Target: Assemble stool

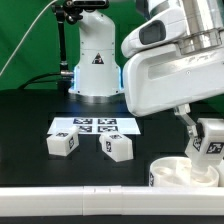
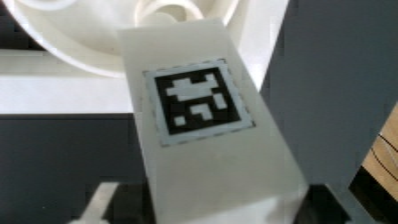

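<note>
My claw [image 1: 204,140] is clamped at a narrow gap on a white blocky plastic leg [image 2: 199,110] bearing a black-and-white square tag. The low, round, ring-shaped white plastic seat [image 1: 178,172] sits on the black tabletop [image 1: 30,110] at the exterior view's right, directly below the leg. The leg's long axis runs out from my fingers toward the seat's rim, a little tilted. I cannot tell whether its far end touches yet. I judge the coming move is straight down along that axis.

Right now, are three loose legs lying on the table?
No, one leg and a second leg lie there; the claw holds a third leg.
</note>
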Robot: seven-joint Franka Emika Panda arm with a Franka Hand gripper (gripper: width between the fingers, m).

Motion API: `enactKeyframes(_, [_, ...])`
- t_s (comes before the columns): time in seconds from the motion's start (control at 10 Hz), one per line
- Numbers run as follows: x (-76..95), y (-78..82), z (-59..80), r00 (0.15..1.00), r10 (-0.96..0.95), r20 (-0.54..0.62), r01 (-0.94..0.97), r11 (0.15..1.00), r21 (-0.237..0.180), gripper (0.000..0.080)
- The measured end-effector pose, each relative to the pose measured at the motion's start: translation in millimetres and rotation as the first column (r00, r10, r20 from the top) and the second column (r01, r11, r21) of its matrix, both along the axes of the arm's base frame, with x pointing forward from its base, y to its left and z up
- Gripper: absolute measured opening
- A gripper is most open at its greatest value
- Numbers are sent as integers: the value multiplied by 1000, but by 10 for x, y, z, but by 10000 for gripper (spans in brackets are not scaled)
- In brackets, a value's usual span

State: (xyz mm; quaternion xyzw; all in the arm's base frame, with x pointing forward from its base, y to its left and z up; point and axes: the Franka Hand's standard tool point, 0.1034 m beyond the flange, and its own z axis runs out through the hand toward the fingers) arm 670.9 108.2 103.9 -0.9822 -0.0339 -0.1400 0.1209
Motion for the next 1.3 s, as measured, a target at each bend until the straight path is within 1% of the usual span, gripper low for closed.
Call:
enactKeyframes(0.8, [-12, 58, -47, 1000, 6, -6, -6, 1000, 2, 363])
enactKeyframes(1.3, [-85, 65, -115, 1000, 9, -21, -9, 1000, 0, 363])
